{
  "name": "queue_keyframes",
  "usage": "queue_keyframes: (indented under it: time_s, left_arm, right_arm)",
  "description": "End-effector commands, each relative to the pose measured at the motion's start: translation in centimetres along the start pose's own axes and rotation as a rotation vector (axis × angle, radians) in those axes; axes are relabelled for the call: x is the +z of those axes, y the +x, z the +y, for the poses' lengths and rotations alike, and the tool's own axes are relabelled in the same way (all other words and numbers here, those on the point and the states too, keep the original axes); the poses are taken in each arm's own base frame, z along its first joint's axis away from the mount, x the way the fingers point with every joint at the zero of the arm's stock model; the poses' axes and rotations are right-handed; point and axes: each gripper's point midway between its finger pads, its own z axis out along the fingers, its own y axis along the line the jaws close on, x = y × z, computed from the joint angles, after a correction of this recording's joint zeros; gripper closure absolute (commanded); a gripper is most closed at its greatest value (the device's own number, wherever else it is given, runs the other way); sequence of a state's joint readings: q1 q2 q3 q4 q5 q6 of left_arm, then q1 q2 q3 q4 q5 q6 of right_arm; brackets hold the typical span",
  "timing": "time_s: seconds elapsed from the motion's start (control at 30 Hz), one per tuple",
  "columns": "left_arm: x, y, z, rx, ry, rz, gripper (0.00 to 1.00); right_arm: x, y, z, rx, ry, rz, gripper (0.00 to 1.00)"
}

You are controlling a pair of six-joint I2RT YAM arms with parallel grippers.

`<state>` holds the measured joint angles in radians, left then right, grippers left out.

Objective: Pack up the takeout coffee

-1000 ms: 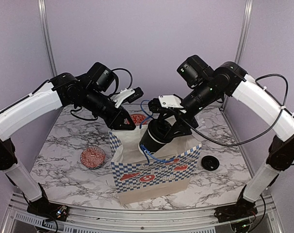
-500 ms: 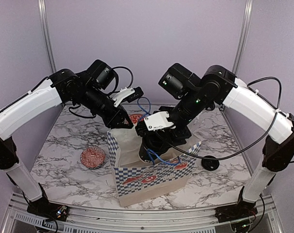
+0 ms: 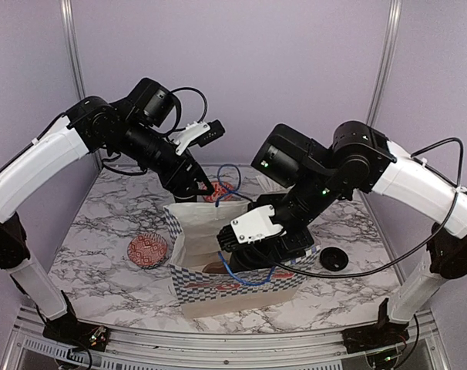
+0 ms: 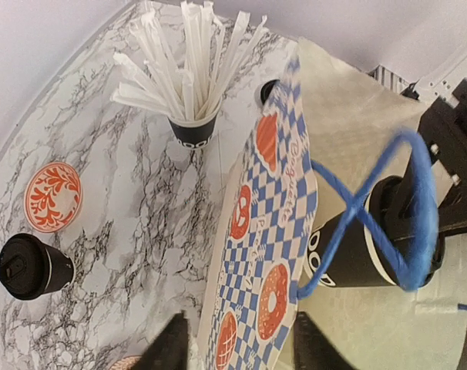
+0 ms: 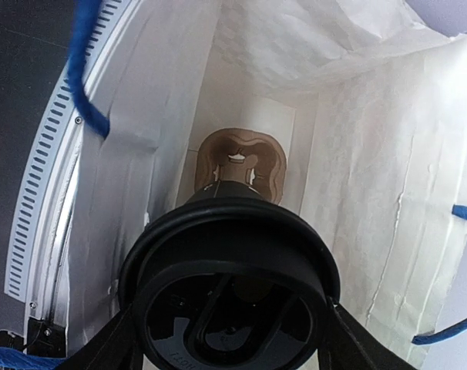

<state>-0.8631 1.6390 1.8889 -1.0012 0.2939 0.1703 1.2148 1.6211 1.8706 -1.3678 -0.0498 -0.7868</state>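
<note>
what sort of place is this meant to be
Probably a robot test cell staged as a café counter: marble-pattern table, blue-checked paper takeout bag, lidded black paper coffee cup, black cup of white sticks.

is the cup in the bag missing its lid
No, the cup wears its black lid inside the bag.

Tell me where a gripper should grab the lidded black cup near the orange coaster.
Probably the side wall of the lidded cup, just below its lid, coming from the side: it stands upright, and the wider lid rim would stop slipping.
</note>
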Motion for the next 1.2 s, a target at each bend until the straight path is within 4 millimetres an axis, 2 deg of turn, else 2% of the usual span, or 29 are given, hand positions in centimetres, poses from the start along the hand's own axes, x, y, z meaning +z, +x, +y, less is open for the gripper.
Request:
queue_keyframes:
  time_s: [0.0, 0.1, 0.2, 0.27, 0.43, 0.53, 0.6, 0.7, 0.77, 0.83, 0.97, 1.1, 1.17]
  left_arm:
    - [-3.2, -2.2, -1.2, 0.033, 0.010, -0.084, 0.38]
    - [-5.3, -3.3, -1.6, 0.058, -0.004, -0.147, 0.29]
    - [-5.6, -3.8, -0.1, 0.064, -0.094, -0.179, 0.23]
    - [-4.9, -3.6, 1.8, 0.042, -0.163, -0.171, 0.22]
    - [-0.5, -1.4, 5.9, -0.060, -0.198, -0.090, 0.24]
    - [2.3, 0.0, 5.8, -0.078, -0.140, -0.039, 0.26]
    - [3.5, 0.8, 5.7, -0.083, -0.115, -0.014, 0.27]
    - [3.7, 1.2, 6.0, -0.074, -0.125, -0.007, 0.27]
    - [2.9, 0.8, 6.1, -0.069, -0.137, -0.030, 0.27]
    - [1.5, -0.3, 5.4, -0.042, -0.115, -0.080, 0.26]
    - [-0.8, -3.2, 1.8, 0.071, 0.025, -0.240, 0.24]
    - [-0.8, -5.9, -1.3, 0.181, 0.139, -0.334, 0.22]
    - [0.2, -6.9, -2.9, 0.228, 0.204, -0.345, 0.22]
  right_arm:
    - [-1.1, -0.1, 1.7, 0.011, 0.016, -0.001, 0.64]
    - [-0.8, 0.6, 3.6, 0.002, -0.018, 0.012, 0.64]
    - [-0.7, 1.1, 5.4, -0.019, -0.053, 0.010, 0.65]
    - [-0.9, 1.2, 6.3, -0.043, -0.065, 0.001, 0.66]
    - [-1.1, 1.1, 7.9, -0.072, -0.095, -0.019, 0.69]
    - [-0.6, 1.8, 8.8, -0.087, -0.108, 0.005, 0.70]
    - [-0.3, 2.2, 8.8, -0.089, -0.103, 0.028, 0.70]
    - [0.0, 2.8, 7.6, -0.115, -0.045, 0.079, 0.70]
    - [0.2, 2.8, 6.7, -0.134, -0.005, 0.098, 0.71]
    - [0.2, 2.6, 6.1, -0.147, 0.016, 0.110, 0.72]
    - [0.0, 2.5, 5.3, -0.172, 0.054, 0.116, 0.72]
    - [-0.2, 2.3, 4.9, -0.175, 0.070, 0.112, 0.73]
    - [-0.5, 2.2, 4.7, -0.174, 0.082, 0.106, 0.73]
